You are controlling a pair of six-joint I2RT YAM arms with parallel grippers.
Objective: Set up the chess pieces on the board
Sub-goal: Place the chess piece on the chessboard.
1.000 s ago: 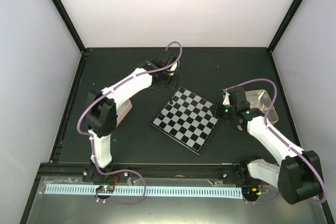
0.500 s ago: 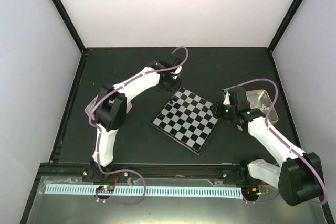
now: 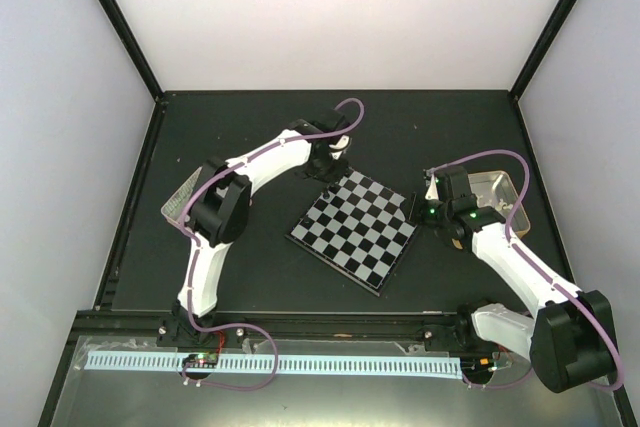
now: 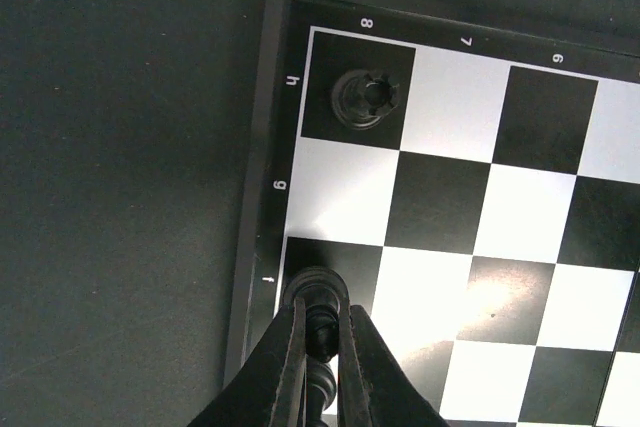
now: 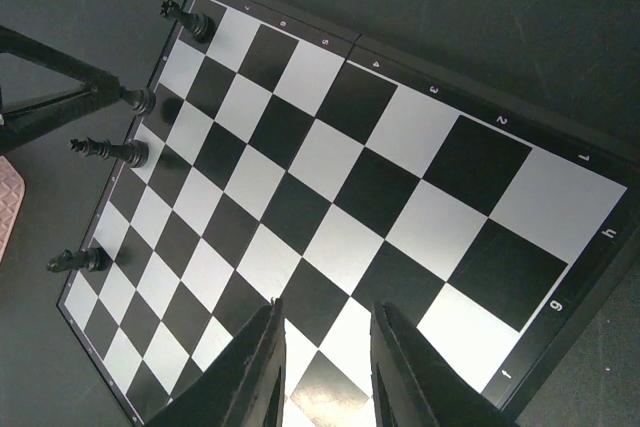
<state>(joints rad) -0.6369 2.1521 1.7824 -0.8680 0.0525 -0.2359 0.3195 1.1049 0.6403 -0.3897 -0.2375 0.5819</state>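
The left gripper is clamped on a black chessman at an edge square of the board — two squares from another black chessman in the corner. The board lies in the middle of the table, between the arms. The right gripper hovers over it — jaws partly apart, nothing between them.

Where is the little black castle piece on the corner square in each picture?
Top external: too small to see; its corner of the black-and-grey checkered chessboard is the far one, by the left gripper.
Left wrist: the black castle-shaped chess piece stands upper middle.
Right wrist: upper left, on the corner square.
Shared landmark: the left gripper pinching a second black chessman nearby.
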